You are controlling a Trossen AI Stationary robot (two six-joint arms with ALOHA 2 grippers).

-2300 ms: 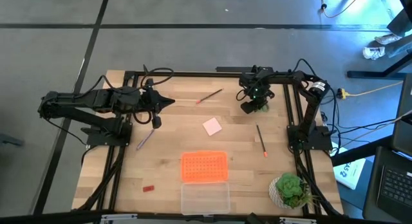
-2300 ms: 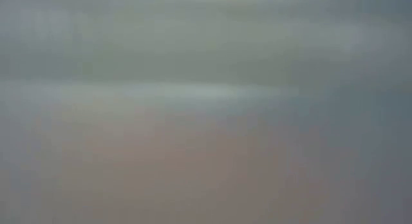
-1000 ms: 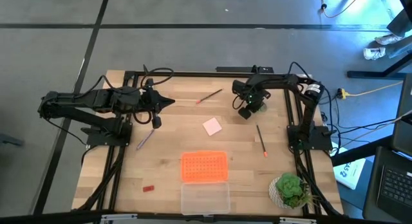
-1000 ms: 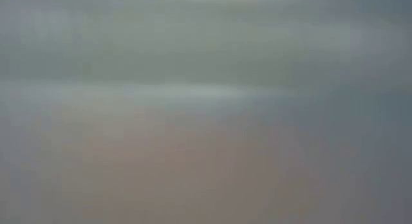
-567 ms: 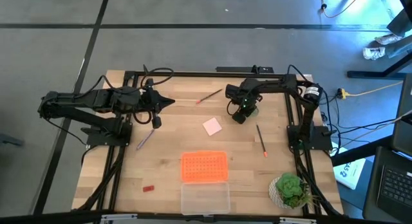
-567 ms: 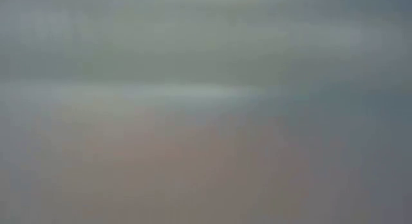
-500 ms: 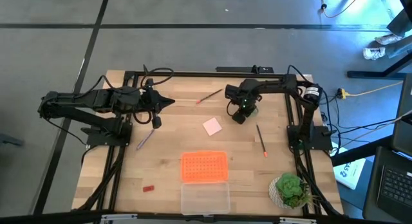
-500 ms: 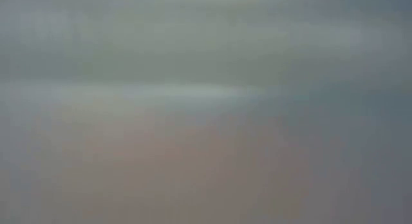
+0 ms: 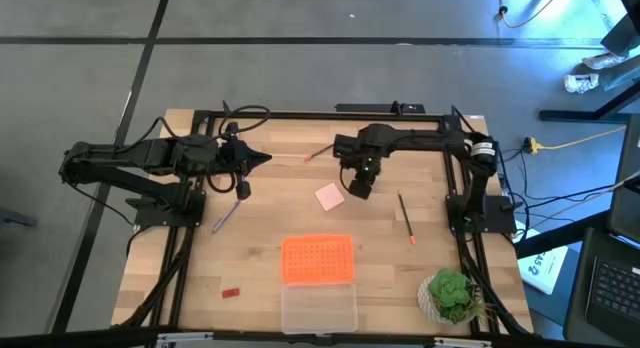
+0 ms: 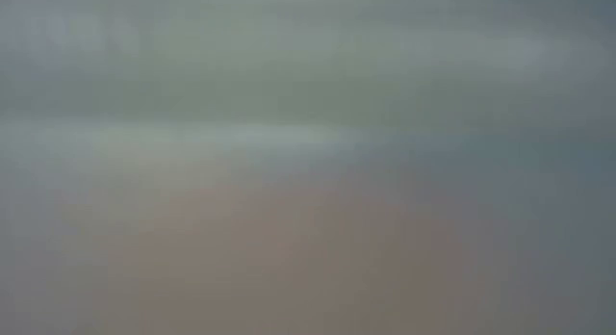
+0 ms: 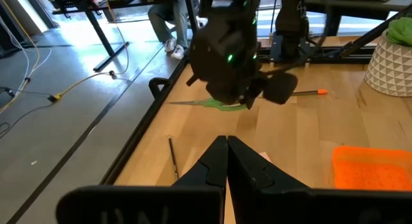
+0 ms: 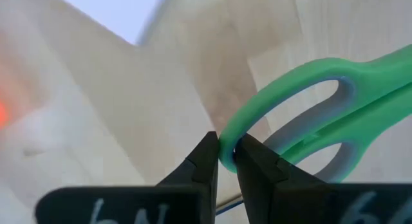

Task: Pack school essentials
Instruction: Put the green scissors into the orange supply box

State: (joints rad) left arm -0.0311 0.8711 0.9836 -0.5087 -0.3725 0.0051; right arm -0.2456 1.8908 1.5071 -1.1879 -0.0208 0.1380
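Note:
My right gripper (image 9: 358,186) hovers over the table's middle, just right of the pink square pad (image 9: 330,196), and is shut on the green-handled scissors (image 12: 309,114). The left wrist view shows them as a green sliver (image 11: 222,105) under that gripper. My left gripper (image 9: 264,158) waits shut at the far left, fingers together (image 11: 226,143). One red pencil (image 9: 325,149) lies near the far edge and another (image 9: 405,218) on the right. A purple pen (image 9: 225,216) and a tiny red block (image 9: 231,291) lie on the left. No crayon box shows. My right gripper pinches the rim of one green handle loop (image 12: 241,124) of the scissors between its two fingers. The fingers come from above, pointing down. In the left wrist view the scissors sit about level under the fingers, lifted clear of the table.
The orange perforated lid (image 9: 317,259) lies near the table's near edge, with the clear plastic box (image 9: 318,308) just in front of it. A potted plant (image 9: 450,295) stands in the near right corner. Black frame rails run along both sides. The low view shows only blur.
My right gripper has carried the scissors from the far right part of the table toward the left and slightly nearer, ending beside the pink pad. It first closed on them. The left arm has kept still.

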